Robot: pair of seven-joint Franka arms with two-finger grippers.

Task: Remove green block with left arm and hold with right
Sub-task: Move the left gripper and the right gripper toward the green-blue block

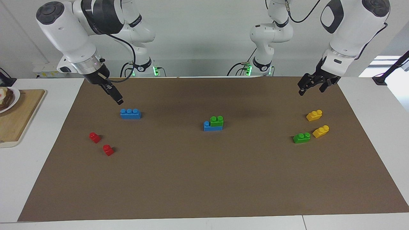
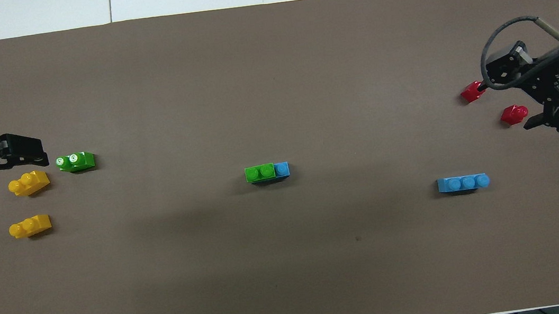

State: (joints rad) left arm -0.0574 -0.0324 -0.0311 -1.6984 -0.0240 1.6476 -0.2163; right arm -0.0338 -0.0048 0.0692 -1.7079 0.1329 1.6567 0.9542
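A green block [image 1: 217, 120] [image 2: 259, 172] is stacked on a blue brick [image 1: 207, 126] [image 2: 282, 169] in the middle of the brown mat. A second green block [image 1: 302, 137] [image 2: 76, 161] lies loose toward the left arm's end, beside two yellow bricks. My left gripper [image 1: 311, 90] [image 2: 31, 153] hangs open and empty above the mat's edge at that end, near the yellow bricks. At the other end my right gripper [image 1: 119, 101] [image 2: 517, 98] is open, empty and turned edge-on, above the mat close to two red blocks.
The lone blue brick [image 1: 130, 113] and two red blocks [image 1: 95, 137] [image 1: 108, 149] lie toward the right arm's end. The yellow bricks [image 1: 314, 115] [image 1: 320, 131] are at the left arm's end. A wooden board [image 1: 19, 118] with a plate sits off the mat.
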